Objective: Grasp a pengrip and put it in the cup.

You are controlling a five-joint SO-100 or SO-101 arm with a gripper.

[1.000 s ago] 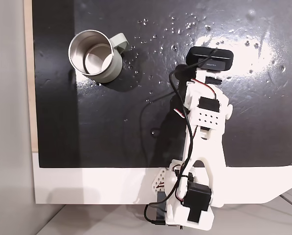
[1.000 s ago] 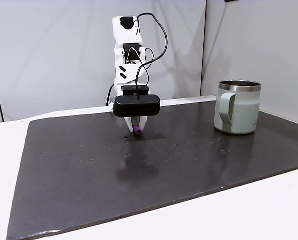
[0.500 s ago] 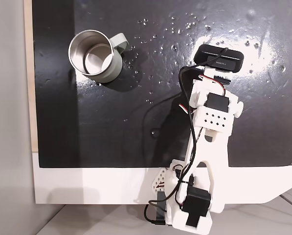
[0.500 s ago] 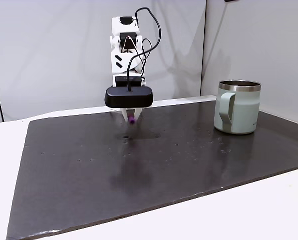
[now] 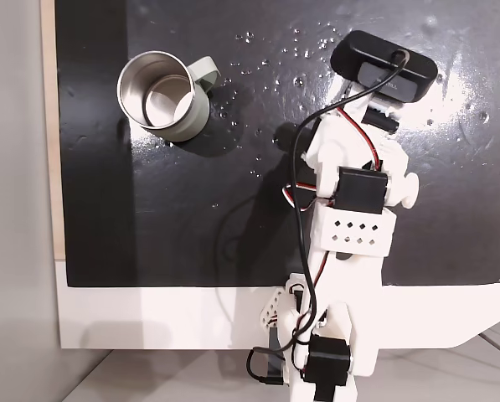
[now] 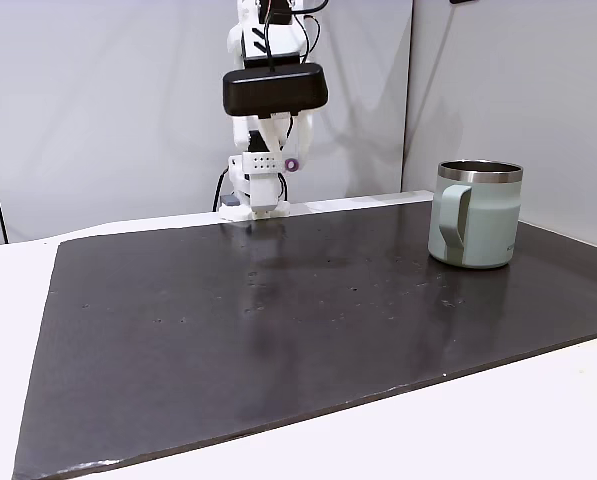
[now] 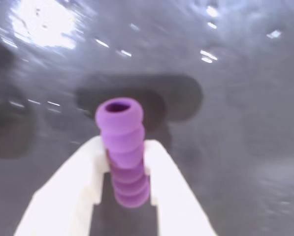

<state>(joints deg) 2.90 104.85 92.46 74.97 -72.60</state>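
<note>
Wrist view shows the pengrip [image 7: 123, 152] pinched upright between the two white fingers [image 7: 169, 187] of the gripper [image 7: 127, 184], its open end poking out past the tips and the dark mat [image 7: 245, 98] blurred far below. Against the pictures from a second ago, the arm has lifted: then the gripper sat down at the mat with the pengrip at its tip, half a second ago it was just clear of the surface, and now in the side-on fixed view the pengrip [image 6: 291, 164] hangs high above the mat [image 6: 308, 330], under the black camera [image 6: 275, 90] on the wrist. That suggests the grasp has held and the pick is done; what remains is the carry across to the cup [image 6: 475, 214] and the drop. The cup has not moved; it stands upright at the right of the mat in that view, well apart from the gripper, and in the fixed view from above it [image 5: 159, 94] sits at the far left with its steel inside open and its handle toward the arm [image 5: 350, 226]. The mat is black and glossy, throwing strong glare in the view from above, and lies on a white table [image 6: 538, 420]. Plain pale walls [image 6: 108, 110] stand behind.
</note>
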